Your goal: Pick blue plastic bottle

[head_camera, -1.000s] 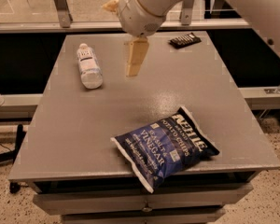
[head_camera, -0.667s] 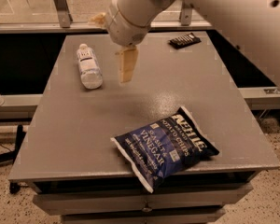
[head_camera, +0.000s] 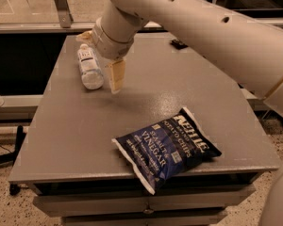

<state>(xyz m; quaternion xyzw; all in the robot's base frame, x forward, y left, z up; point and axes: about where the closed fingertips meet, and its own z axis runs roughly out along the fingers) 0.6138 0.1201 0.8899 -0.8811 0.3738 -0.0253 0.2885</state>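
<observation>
- As it lies on its side, the blue plastic bottle has its long axis running from the far edge of the grey table toward the near one. Its white cap points away to the far side, and its base points toward the front and a little to the right.
- It rests on the far left part of the tabletop, well apart from the other things there.
- The gripper hangs at the end of the white arm, which reaches in from the right. Its tan tip points down at the table.
- The bottle is just beside the gripper, on its left as seen from the camera, and its base end is about level with the tan tip. Whether the two touch cannot be told.
- The gripper is wide open, and nothing is seen held in it.
- The bottle has a white label near its cap end, but the print on it cannot be read.
- A dark blue chip bag lies flat near the front edge, with one corner hanging over it. Its white lettering reads "POTATO CHIPS" and "VINEGAR" under a brand name that looks like "KETTLE".
- A small dark object lies at the far side of the table, and no writing can be made out on it.
</observation>
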